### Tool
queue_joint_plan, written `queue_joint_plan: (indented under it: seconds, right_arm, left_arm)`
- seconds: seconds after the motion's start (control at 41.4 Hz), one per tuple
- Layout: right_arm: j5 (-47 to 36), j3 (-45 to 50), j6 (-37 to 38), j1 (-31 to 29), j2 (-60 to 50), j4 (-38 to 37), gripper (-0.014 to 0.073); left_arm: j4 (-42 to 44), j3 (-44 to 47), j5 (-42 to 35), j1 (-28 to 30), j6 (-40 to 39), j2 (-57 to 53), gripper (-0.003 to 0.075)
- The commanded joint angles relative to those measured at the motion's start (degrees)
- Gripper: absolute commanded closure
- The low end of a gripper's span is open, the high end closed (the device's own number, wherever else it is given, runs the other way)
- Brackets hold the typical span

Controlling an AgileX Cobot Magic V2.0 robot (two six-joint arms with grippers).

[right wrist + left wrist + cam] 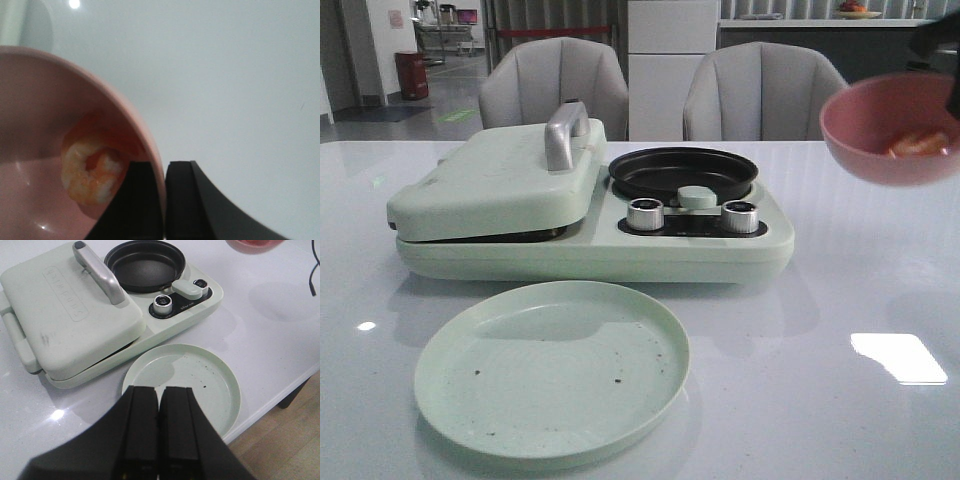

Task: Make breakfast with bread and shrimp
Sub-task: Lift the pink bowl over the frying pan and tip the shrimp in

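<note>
Green plate (552, 370) lower left, cooker (590, 215) behind | shrimp (920, 143) orange-pink in pink bowl (880, 135), right jaws pinching its rim | left jaws together, empty

A glossy white worktop (860, 290) carries two things. A pale green breakfast maker (590, 210) sits toward the far side, its hinged lid down on the left half, a round black pan and two silver knobs on the right half. Just in front of it, near the worktop's front edge, lies a pale green plate (552, 370), speckled with a few dark crumbs.
</note>
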Motion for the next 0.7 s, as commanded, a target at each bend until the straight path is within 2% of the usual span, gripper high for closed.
queue_joint_plan:
  seconds: [0.0, 0.097, 0.193, 0.314, 0.531, 0.676]
  right_arm:
    - [-1.7, -7.2, 1.5, 5.9, -3.2, -8.5, 0.054]
    - [-2.2, -10.8, 7.0, 12.6, -2.7, -20.5, 0.054]
    - [-2.3, -14.9, 15.4, 19.3, -0.9, -36.7, 0.054]
    - [-2.3, -18.1, 24.3, 25.8, 2.4, -53.0, 0.054]
    - [-1.4, -19.8, 36.7, 31.9, 8.7, -75.4, 0.054]
    - [4.3, -19.8, 44.5, 33.8, 13.2, -88.5, 0.054]
  left_arm:
    - [-0.5, -1.7, -4.6, 0.0, -0.6, 0.0, 0.0619]
    - [-0.5, -1.7, -4.6, 0.0, -0.6, 0.0, 0.0619]
    - [-0.5, -1.7, -4.6, 0.0, -0.6, 0.0, 0.0619]
    - [-0.5, -1.7, -4.6, 0.0, -0.6, 0.0, 0.0619]
    - [-0.5, -1.7, -3.8, 0.0, -0.6, 0.0, 0.0619]
    - [-0.5, -1.7, -3.8, 0.0, -0.6, 0.0, 0.0619]
